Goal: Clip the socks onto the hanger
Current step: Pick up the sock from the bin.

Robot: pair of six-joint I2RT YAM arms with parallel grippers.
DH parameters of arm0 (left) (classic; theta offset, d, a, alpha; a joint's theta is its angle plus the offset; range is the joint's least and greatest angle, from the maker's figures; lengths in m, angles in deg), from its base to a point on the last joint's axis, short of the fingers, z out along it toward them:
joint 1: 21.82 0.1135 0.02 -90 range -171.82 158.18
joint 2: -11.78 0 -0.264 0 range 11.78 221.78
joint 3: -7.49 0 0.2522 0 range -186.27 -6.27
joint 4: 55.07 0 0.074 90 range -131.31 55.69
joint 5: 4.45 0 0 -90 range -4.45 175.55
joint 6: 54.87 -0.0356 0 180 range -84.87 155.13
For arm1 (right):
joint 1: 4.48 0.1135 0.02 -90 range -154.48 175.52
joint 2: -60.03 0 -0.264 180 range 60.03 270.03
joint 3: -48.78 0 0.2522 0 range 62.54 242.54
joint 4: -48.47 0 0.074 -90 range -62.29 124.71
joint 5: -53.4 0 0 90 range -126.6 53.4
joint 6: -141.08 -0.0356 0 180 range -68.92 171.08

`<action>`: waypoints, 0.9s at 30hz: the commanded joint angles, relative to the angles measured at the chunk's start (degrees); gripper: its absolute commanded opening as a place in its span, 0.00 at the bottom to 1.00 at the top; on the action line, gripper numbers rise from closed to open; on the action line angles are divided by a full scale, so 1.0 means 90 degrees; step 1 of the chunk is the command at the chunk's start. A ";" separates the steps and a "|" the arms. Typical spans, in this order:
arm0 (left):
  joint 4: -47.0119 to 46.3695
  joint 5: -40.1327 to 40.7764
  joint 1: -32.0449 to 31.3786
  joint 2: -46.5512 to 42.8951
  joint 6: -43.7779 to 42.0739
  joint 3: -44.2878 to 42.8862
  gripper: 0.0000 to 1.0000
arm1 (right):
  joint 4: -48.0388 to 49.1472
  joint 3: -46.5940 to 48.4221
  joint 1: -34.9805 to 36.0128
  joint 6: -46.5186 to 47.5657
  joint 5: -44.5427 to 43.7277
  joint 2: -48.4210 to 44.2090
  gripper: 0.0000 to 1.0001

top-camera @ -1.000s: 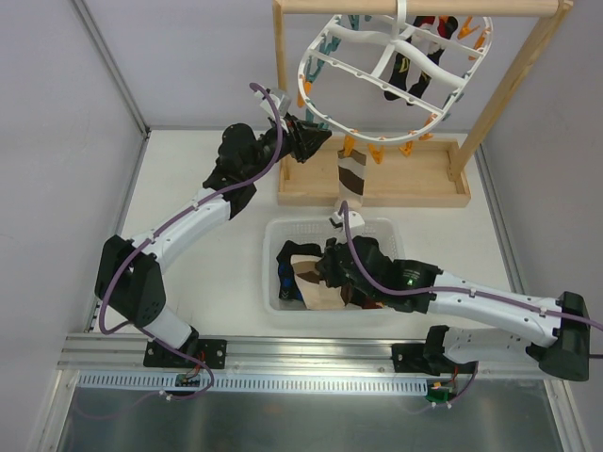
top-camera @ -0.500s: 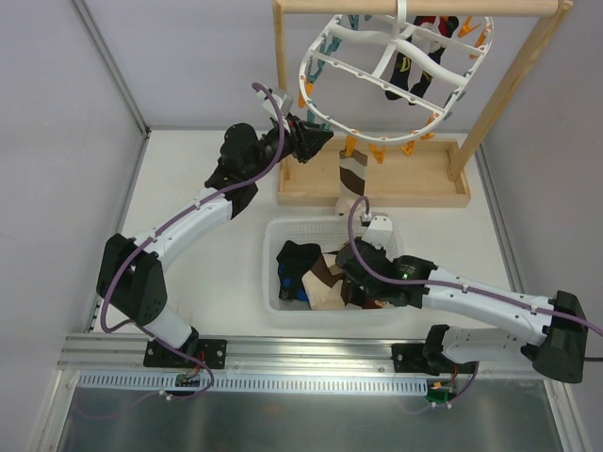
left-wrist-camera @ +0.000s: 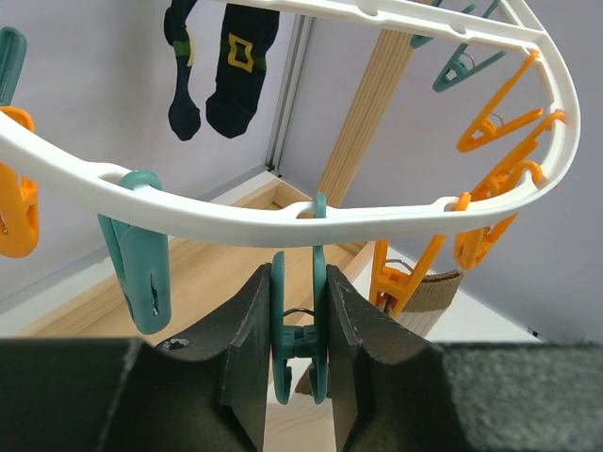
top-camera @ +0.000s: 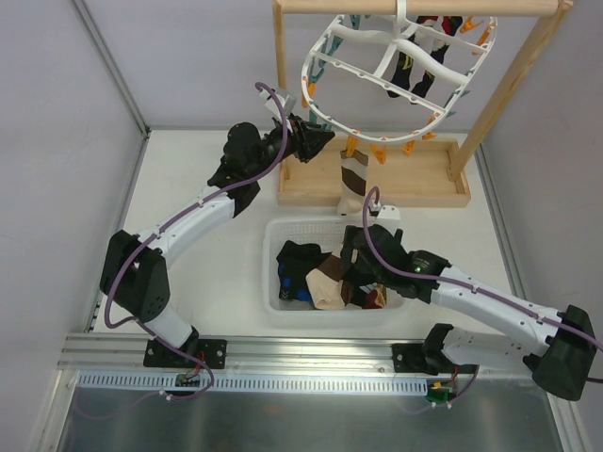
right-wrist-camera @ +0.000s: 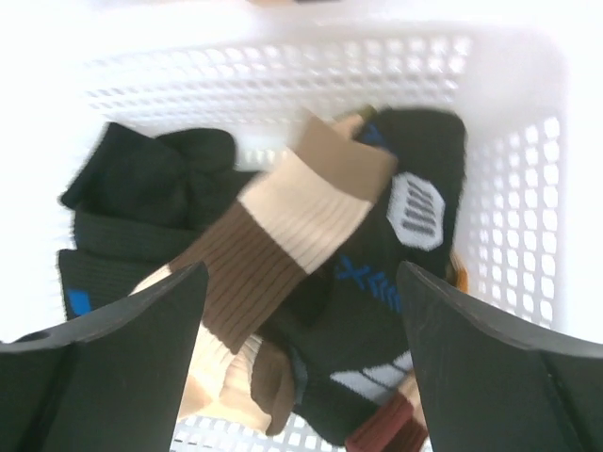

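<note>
From above, the hanger runs off the top edge. The left gripper meets its rim, jaws hidden. The right gripper hangs over the basket of socks, its fingertips out of sight. A clipped sock dangles from an orange peg. At the left wrist, the jaws pinch a teal peg under the rim; two dark socks above are cropped. At the right wrist, blurred jaws spread wide above a banded sock; blue lettering on a black sock is unreadable.

The hanger is moulded in white and hung with teal and orange pegs, while one sock is banded tan, cream and brown among black ones.
</note>
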State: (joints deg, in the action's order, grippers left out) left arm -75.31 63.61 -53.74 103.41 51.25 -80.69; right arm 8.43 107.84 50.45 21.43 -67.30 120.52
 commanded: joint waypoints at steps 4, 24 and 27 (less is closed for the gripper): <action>0.0936 -0.0366 -0.0037 0.0150 -0.0043 0.0143 0.00 | 0.1396 -0.0921 -0.0020 0.2190 0.0296 -0.0764 0.86; 0.0975 -0.0453 -0.0037 0.0209 -0.0063 0.0094 0.00 | 0.2335 -0.1117 -0.0889 0.0619 -0.0203 0.0203 0.68; 0.0975 -0.0473 -0.0037 0.0219 -0.0043 0.0075 0.00 | 0.2373 -0.1156 -0.0909 0.0511 -0.0105 0.0300 0.67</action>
State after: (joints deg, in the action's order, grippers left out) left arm -75.29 63.17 -53.74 103.68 51.20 -80.93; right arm 26.94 98.18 42.52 29.17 -68.76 122.31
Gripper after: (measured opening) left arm 0.244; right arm 0.675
